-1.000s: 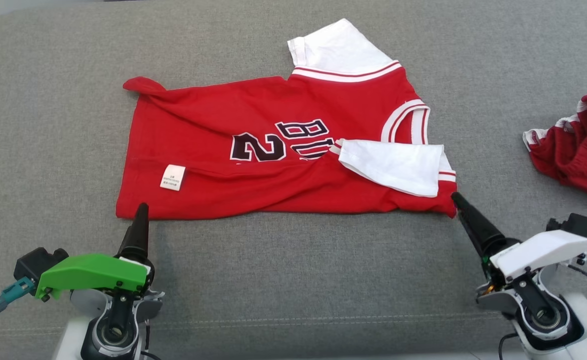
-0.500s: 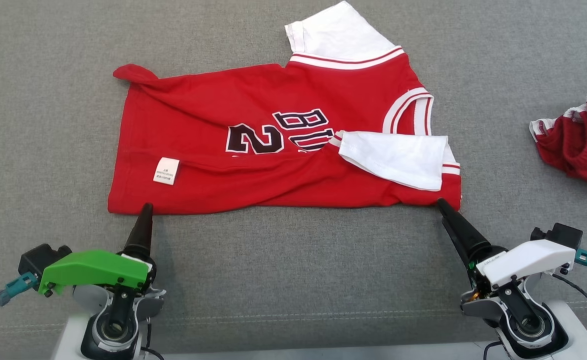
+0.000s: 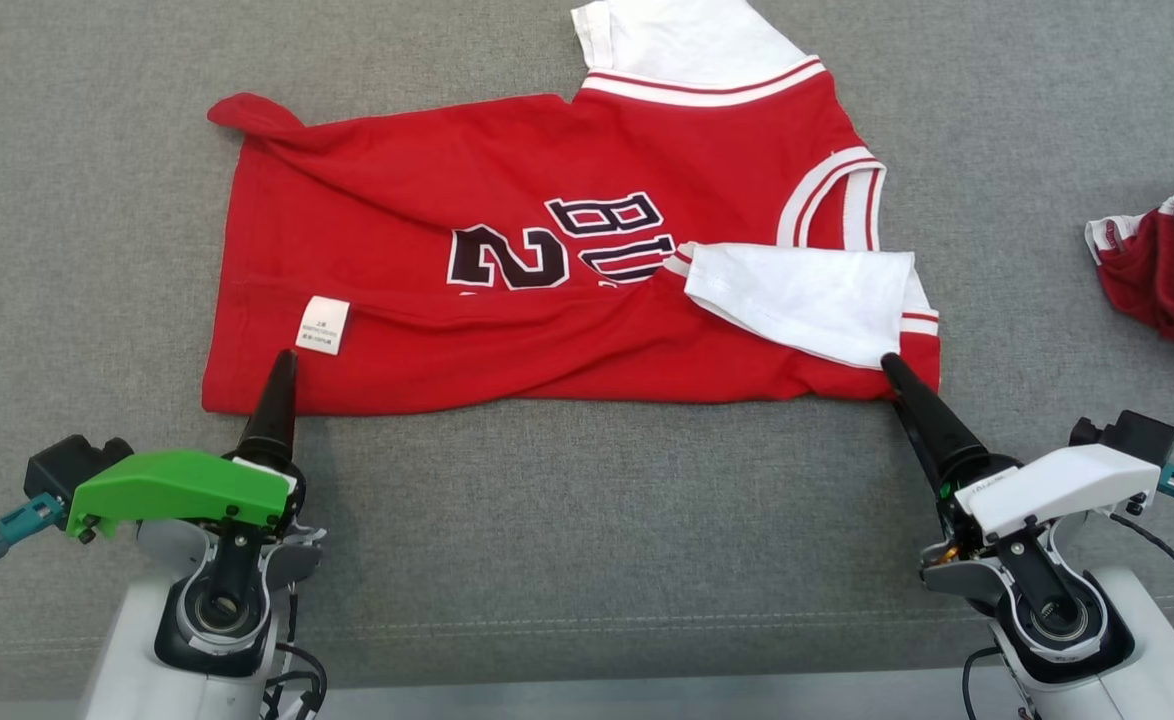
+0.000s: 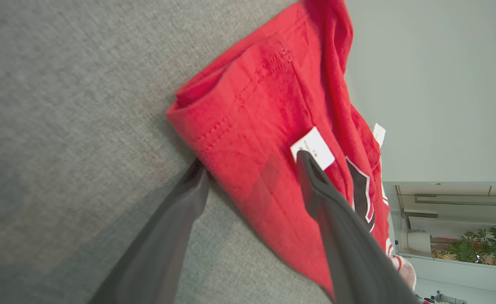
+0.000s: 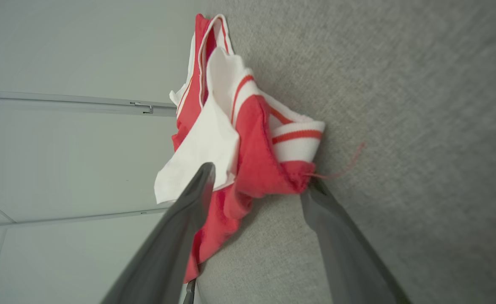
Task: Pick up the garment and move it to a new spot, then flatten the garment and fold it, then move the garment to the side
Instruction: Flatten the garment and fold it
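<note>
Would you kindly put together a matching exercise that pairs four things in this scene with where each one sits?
Things:
1. red basketball jersey with white sleeves
2. small white care label
3. crumpled red and white garment
4. right pincer

Places:
A. far right of the head view, apart from the jersey
B. open around the jersey's near right corner
C. spread across the middle of the grey fabric cushion
D. on the jersey, beside a fingertip of the left pincer

Pairs: 1-C, 2-D, 3-A, 4-B.
</note>
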`<state>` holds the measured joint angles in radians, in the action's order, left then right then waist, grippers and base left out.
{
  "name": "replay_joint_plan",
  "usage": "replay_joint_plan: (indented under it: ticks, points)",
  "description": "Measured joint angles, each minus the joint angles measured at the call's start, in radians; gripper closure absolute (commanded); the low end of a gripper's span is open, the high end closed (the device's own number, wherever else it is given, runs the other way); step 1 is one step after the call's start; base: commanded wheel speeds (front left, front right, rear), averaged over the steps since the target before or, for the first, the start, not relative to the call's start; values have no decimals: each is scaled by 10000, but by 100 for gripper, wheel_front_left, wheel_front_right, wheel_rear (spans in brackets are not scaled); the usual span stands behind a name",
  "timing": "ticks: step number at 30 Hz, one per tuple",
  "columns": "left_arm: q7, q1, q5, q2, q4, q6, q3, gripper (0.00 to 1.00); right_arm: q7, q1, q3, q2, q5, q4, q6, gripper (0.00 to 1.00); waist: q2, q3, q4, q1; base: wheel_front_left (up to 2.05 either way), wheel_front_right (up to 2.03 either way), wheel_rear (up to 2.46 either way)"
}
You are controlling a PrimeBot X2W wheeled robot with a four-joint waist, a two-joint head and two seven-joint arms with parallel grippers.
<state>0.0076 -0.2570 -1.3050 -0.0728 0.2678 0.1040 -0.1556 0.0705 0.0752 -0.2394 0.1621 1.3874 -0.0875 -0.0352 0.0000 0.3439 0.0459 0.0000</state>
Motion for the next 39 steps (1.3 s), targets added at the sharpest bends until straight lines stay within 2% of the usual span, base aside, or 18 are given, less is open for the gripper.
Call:
replay_joint_plan:
  ticks: [1,2,4,6,8,13,15,16,18,19,20,21,22,29,36,39]
  points:
    - [0,-22,0,4,25,-36,0,0,-8,4,8,-15,0,-6,21,41,0,10,4,0,0,0,0]
    - [0,-35,0,4,56,-81,0,0,-8,4,8,-35,0,-23,44,53,0,19,7,-1,0,0,0]
    - [-2,-72,0,12,100,-86,0,18,-10,4,6,-58,0,-63,82,54,0,36,14,0,0,0,0]
    - [-10,-113,0,13,161,-90,8,31,-50,4,6,-65,2,-115,86,51,0,51,20,-1,0,0,0]
    - [-12,-115,-2,13,215,-163,33,49,-84,4,12,-92,2,-169,88,52,0,59,23,-1,0,0,0]
    - [-12,-147,-2,15,347,-263,69,55,-171,6,88,-140,6,-228,167,56,0,81,17,0,0,0,0]
    - [-13,-162,-2,13,405,-326,77,62,-174,6,105,-144,6,-270,180,67,0,81,12,0,0,0,0]
    - [-15,-174,-2,13,426,-353,79,70,-186,7,115,-144,6,-293,238,81,0,79,8,0,0,0,0]
    - [-42,-234,-2,15,472,-399,92,77,-236,37,132,-142,6,-334,261,90,0,69,-1,0,0,0,0]
    - [-42,-273,-4,15,489,-430,104,84,-259,59,138,-128,4,-341,265,97,0,61,-5,-1,0,0,0]
    - [-42,-313,-4,15,504,-437,113,89,-259,93,146,-113,4,-349,282,100,0,50,-8,-1,0,0,0]
    - [-42,-344,-4,15,520,-476,125,96,-259,128,161,-96,2,-359,345,100,0,38,-11,0,0,0,0]
    - [-44,-368,-4,15,548,-525,132,100,-259,181,182,-69,2,-384,366,100,0,19,-11,0,0,0,0]
    - [-355,-409,-213,54,460,-794,476,100,-107,505,412,445,-113,-115,562,100,0,-267,22,0,0,0,0]
    - [-451,-310,-462,244,389,-1007,489,100,38,574,713,744,88,65,566,100,0,-556,169,0,0,0,0]
    - [-447,-126,-460,240,433,-968,414,93,268,407,594,757,221,98,514,100,0,-634,294,0,0,0,0]
